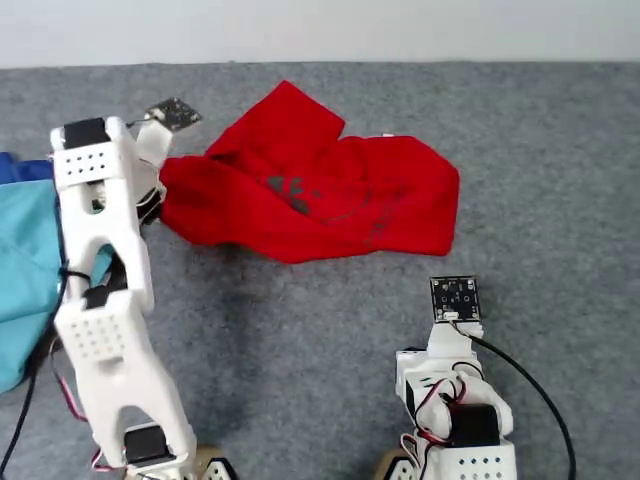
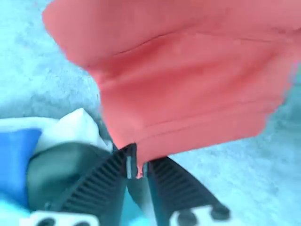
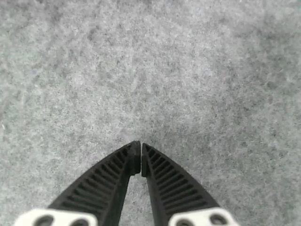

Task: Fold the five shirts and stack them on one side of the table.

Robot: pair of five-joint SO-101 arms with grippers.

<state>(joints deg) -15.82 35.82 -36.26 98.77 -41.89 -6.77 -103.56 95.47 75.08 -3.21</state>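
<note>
At 9 o'clock: teal shirt point(image 1: 25, 250), likely your stack.
Left gripper point(image 2: 136, 167): grasping crumpled red shirt point(image 1: 310, 190), fold pending.
Right gripper point(image 3: 141, 157): clenched, empty.

The red shirt point(image 1: 310, 190) lies crumpled and unfolded on the grey desk point(image 1: 560, 150), a little toward 12 o'clock from its centre. A dark print shows among its creases. The left hand point(image 2: 136, 165) pinches the hem at the shirt's bunched 9 o'clock end. At the desk's 9 o'clock edge lies a teal shirt point(image 1: 25, 270), with a blue shirt point(image 1: 20, 168) touching its 12 o'clock side. What look like white cloth point(image 2: 70, 127) and dark green cloth point(image 2: 61, 165) sit beside the blue.
</note>
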